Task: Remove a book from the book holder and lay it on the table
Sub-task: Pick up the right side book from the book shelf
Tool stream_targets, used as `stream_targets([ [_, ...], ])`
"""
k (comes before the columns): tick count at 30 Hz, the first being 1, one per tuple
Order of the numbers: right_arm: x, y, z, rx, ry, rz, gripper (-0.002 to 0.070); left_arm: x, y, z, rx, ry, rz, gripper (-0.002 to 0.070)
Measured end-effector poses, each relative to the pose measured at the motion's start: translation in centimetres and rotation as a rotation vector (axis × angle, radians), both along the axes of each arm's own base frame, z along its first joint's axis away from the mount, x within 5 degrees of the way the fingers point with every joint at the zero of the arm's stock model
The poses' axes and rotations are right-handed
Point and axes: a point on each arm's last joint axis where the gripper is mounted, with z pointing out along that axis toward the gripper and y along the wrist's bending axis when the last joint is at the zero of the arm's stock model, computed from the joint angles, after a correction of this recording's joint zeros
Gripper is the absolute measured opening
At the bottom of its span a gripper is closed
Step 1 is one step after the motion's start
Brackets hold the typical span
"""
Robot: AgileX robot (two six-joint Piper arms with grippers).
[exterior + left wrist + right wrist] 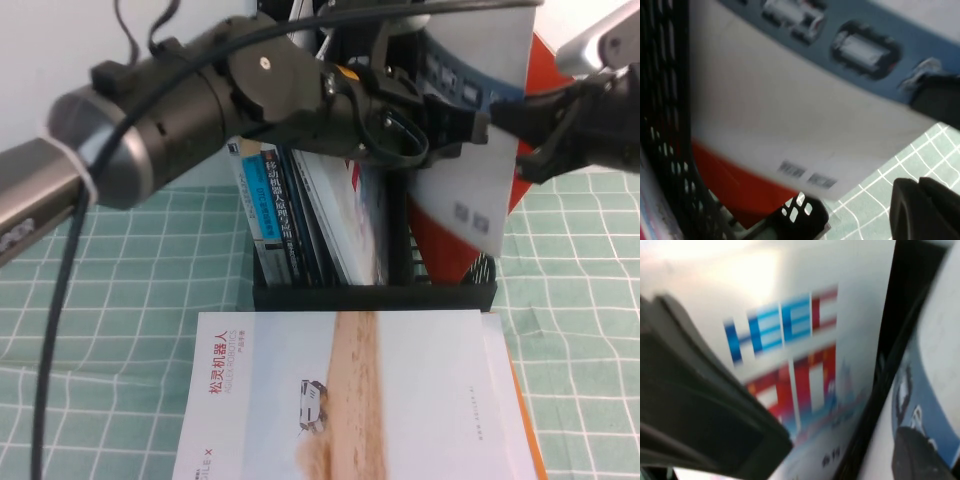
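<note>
At the book (pixel 478 120) above the book holder (pixel 375 293), left gripper (pixel 462 125) and right gripper (pixel 500 118) are clamped shut; left arm hides the rack's top, and the red-orange booklet (pixel 535 70) peeks out behind.

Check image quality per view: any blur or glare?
High view: sharp on the table grid and book holder; the left arm fills the upper half, its left pincer shut on nothing and the right pincer shut at the book. Left wrist view: book band soft, smeared. Right wrist view: heavy blur, washed-out glare on a printed cover.
</note>
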Motion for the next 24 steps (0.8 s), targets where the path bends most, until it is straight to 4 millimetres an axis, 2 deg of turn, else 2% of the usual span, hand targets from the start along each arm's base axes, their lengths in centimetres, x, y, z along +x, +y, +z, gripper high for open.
stream_targets([
  [4,-1.5,-0.2,2.8,0.016,-0.081,0.003,0.0009,-1.2,0.9,2.1,0.008,-0.028,-0.004,0.0],
  [13,-4.7,-0.5,7.0,0.055,-0.207,0.042,0.0008,-4.1,3.2,6.0,0.039,-0.097,-0.042,0.0],
  [19,-8.0,-0.4,10.2,0.129,-0.281,0.123,0.0008,-8.4,5.9,10.2,0.061,-0.156,-0.09,0.0],
  [24,-11.6,0.1,11.4,-0.003,-0.377,0.321,0.0008,-13.1,9.1,14.3,0.083,-0.299,-0.131,0.0],
])
